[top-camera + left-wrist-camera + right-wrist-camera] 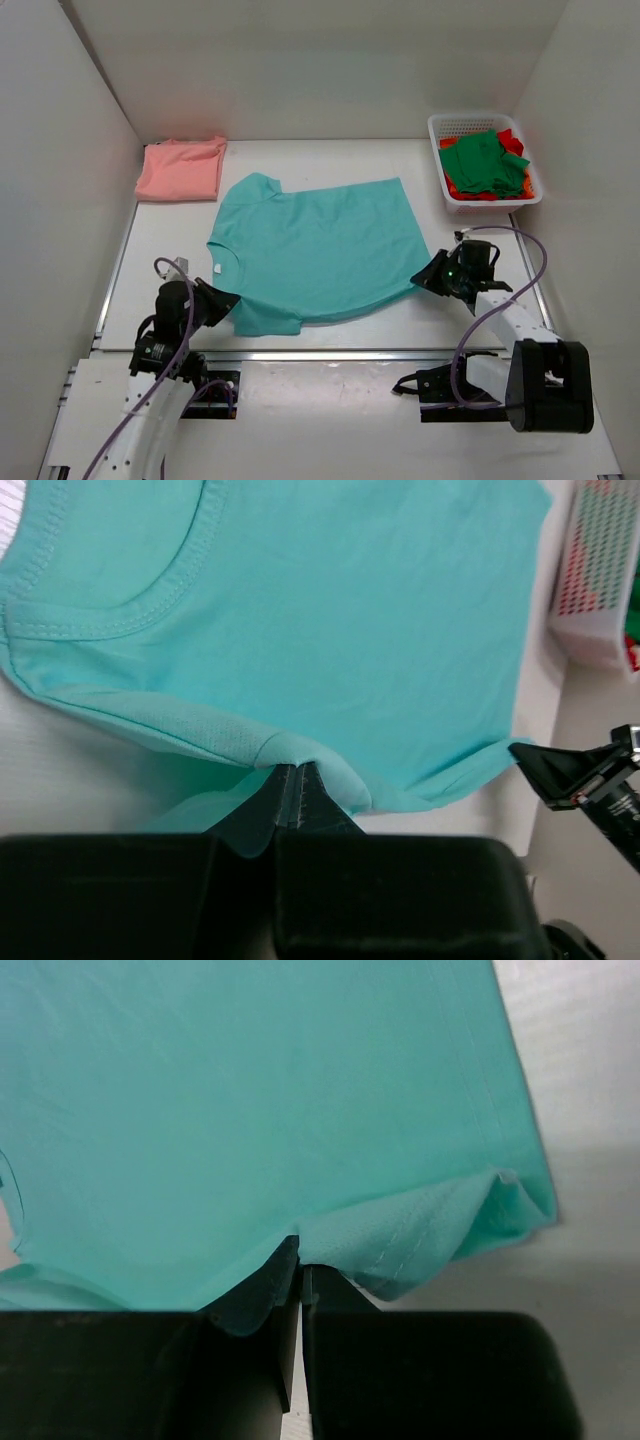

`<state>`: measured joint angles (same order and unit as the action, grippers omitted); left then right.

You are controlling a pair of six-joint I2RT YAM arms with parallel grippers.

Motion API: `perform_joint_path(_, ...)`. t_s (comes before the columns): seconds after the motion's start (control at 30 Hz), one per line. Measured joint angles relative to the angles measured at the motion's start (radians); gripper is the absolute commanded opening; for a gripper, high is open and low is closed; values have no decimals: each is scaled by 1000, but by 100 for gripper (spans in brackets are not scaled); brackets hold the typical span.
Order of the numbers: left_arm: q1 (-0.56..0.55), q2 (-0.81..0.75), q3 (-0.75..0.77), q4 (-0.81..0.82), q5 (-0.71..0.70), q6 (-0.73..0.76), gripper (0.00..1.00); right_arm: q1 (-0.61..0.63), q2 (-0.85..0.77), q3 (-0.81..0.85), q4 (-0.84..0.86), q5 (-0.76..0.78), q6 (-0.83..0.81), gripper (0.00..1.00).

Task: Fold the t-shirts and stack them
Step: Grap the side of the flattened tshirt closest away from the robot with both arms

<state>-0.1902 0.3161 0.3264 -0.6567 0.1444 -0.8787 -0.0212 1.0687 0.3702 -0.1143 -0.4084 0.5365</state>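
Teal t-shirt (315,250) lies spread across the surface (150,255); left gripper (228,300) and right gripper (430,272) each clamp its near edge, fabric bunched over the jaws.

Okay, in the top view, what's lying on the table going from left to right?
pink shirt, folded → teal shirt, spread flat → basket holding a green shirt and a red shirt

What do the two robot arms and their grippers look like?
The left arm and right arm have white links and black joints, with lilac cables along them. The left gripper and right gripper are black and wedge-shaped. A green light glows at the right wrist.
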Motion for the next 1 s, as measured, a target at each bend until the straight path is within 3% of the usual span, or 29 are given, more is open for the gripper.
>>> perform_joint_path(0.17,47,-98,0,-88,24,-60,0,16,102,90,36,-7,-23,0)
perform_joint_path(0.37,6,-126,0,-155,11,-124,0,42,200,160,61,-17,-48,0)
perform_joint_path(1.0,65,7,-36,-3,-117,-110,0,35,428,342,102,-42,-92,1)
